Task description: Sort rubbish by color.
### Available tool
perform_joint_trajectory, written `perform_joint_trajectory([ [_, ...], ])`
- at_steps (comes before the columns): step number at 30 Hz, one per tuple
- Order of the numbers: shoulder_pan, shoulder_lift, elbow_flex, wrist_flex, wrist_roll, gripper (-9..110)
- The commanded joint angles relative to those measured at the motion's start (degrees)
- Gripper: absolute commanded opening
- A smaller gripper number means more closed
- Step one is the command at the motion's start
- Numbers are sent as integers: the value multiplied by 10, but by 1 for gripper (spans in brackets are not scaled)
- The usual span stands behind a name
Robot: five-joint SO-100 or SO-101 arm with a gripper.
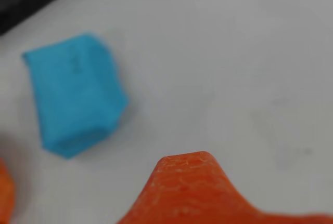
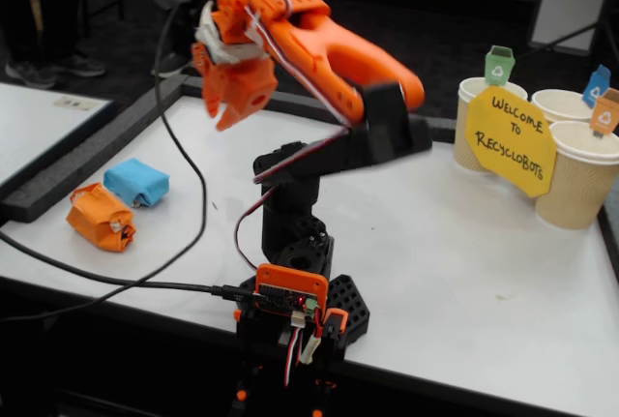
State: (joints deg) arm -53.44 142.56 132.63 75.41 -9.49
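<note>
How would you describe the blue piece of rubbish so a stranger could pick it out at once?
In the fixed view, go to the white table's left end, far from the paper cups. Two small bundles lie there side by side. The blue bundle is the boxy one farther back; its neighbour, the orange bundle, is crumpled and taped.

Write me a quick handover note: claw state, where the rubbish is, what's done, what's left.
Claw: raised above the table's left part in the fixed view, holding nothing; jaw state unclear.
Blue bundle and orange bundle: side by side on the table at its left edge, unsorted.
Green bundle: not in view; can't say where it went.
Paper cups: far right, by the yellow sign.
Left: blue and orange at least.
</note>
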Motion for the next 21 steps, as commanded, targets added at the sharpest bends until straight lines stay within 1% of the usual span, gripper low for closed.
perform_joint_trajectory([
  [1, -54, -95, -141, -8, -10, 0],
  [4, -111, -162, -207, 15, -10, 0],
  [8, -211, -255, -308, 70, -10, 0],
  [11, -264, -303, -341, 88, -4, 0],
  [15, -272, -345, -348, 86, -10, 0],
  [18, -259, -365, -347, 78, -10, 0],
  [21, -235, -368, -341, 58, -10, 5],
])
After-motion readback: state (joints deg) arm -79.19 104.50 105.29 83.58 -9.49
